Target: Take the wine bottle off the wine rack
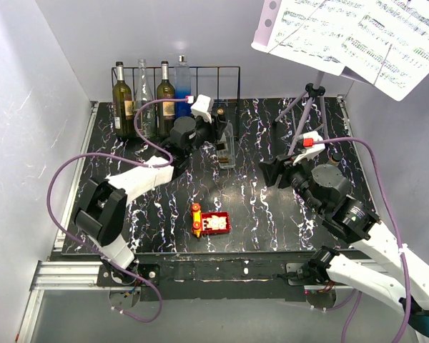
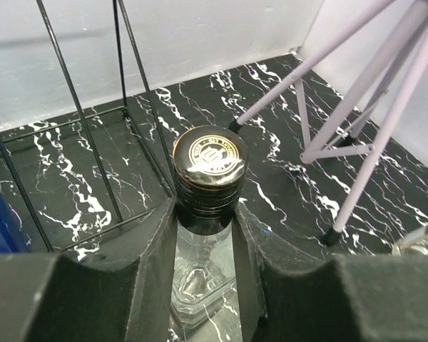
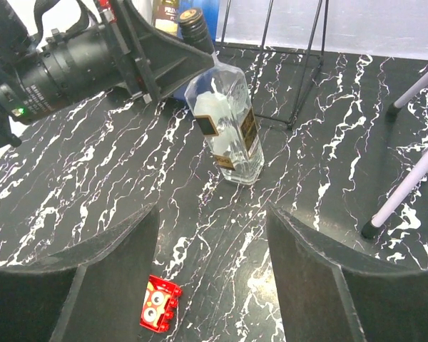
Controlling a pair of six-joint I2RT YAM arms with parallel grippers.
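The left gripper [image 2: 205, 217] is pinching the clear wine bottle [image 3: 228, 132] just below its cap, steadying it on the table [image 1: 257, 207] in front of the wine rack [image 1: 211, 67]. It is already outside the slots. The right gripper [image 3: 212, 214] is hovering nearby, spread and empty.

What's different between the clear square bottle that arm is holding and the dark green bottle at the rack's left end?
The clear square glass bottle is see-through and leans outside the black wire rack, neck clamped by the left gripper; the dark green bottle stands upright inside it, untouched. Both carry labels.
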